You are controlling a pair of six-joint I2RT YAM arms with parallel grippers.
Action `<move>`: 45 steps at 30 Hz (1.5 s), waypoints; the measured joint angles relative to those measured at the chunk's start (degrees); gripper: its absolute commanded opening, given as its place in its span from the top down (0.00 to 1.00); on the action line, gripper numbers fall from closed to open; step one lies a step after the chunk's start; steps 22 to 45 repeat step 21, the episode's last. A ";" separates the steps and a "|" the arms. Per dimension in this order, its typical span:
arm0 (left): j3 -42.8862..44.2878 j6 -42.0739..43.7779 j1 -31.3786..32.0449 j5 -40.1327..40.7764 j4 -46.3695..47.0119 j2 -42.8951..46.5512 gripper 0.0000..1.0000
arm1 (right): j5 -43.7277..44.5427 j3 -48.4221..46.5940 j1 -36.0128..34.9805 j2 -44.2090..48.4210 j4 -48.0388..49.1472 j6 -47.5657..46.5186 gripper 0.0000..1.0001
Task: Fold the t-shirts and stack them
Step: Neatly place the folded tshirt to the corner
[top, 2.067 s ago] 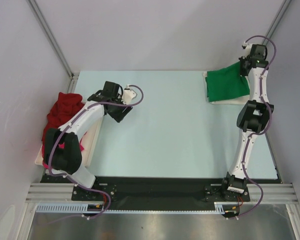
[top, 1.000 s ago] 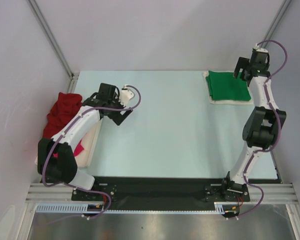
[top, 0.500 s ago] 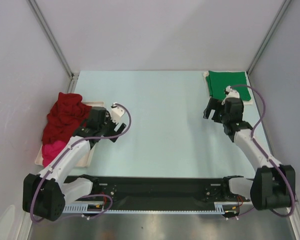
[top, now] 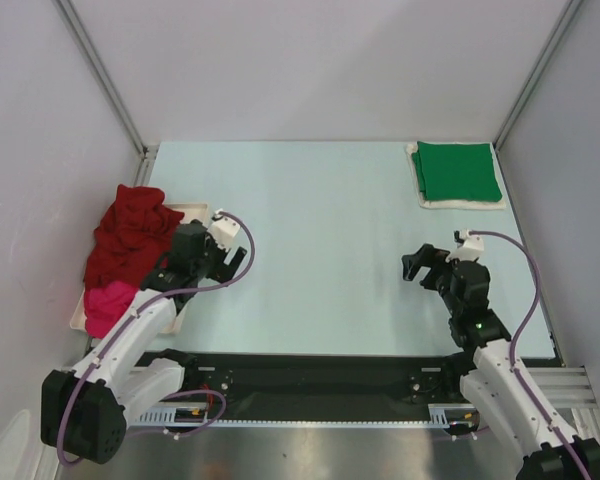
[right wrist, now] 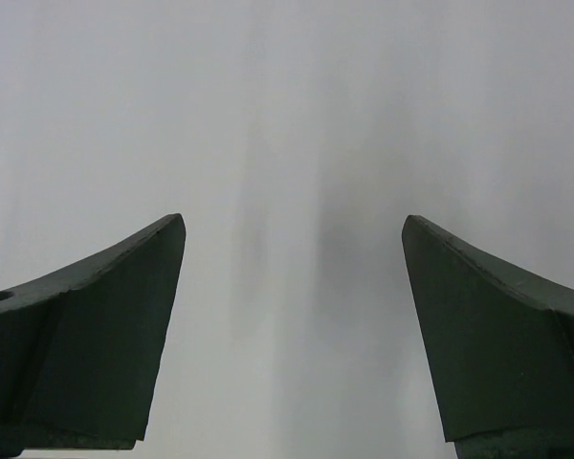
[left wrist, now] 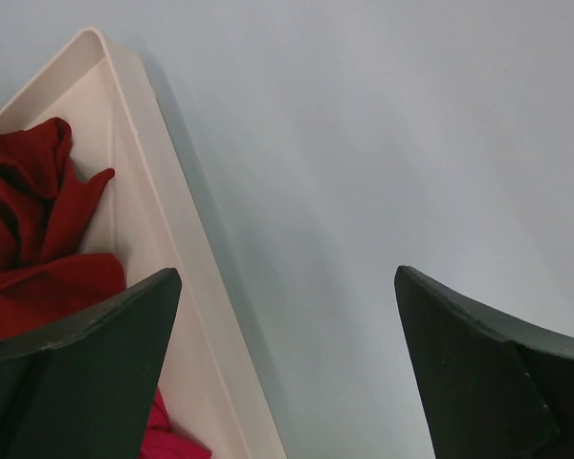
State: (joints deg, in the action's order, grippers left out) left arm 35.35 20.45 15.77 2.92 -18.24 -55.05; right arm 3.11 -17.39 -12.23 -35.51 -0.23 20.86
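The left gripper (left wrist: 287, 273) has its two dark fingers wide apart, with nothing between them. It hangs just beside the rim of the shallow cream tray (left wrist: 124, 91), near the left edge of the pale blue desk (top: 320, 230). The right gripper (right wrist: 294, 220) is wide apart and empty too, over bare desk near the right edge.

The bright green cloth t-shirt (top: 458, 172) lies folded flat in the far right corner. It sits on a cream-white folded cloth (top: 460, 204), likely the white shirt. The crumpled dark red t-shirt (top: 130, 225) and the magenta pink t-shirt (top: 108, 300) are heaped on the tray. About half looks done. Those two are left to fold and stack.
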 measured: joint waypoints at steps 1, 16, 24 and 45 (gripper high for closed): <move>-0.02 0.00 0.00 -0.02 0.00 -0.02 0.00 | 0.31 0.79 -0.09 1.29 -0.07 0.09 0.00; -0.98 0.17 -0.11 1.14 0.44 -0.02 0.00 | 3.32 2.45 -0.22 4.96 -0.66 0.07 0.00; -2.12 1.05 -0.15 1.86 1.09 0.00 0.00 | 3.61 2.45 -0.22 4.61 -0.74 0.07 0.00; -2.12 1.05 -0.15 1.86 1.09 0.00 0.00 | 3.61 2.45 -0.22 4.61 -0.74 0.07 0.00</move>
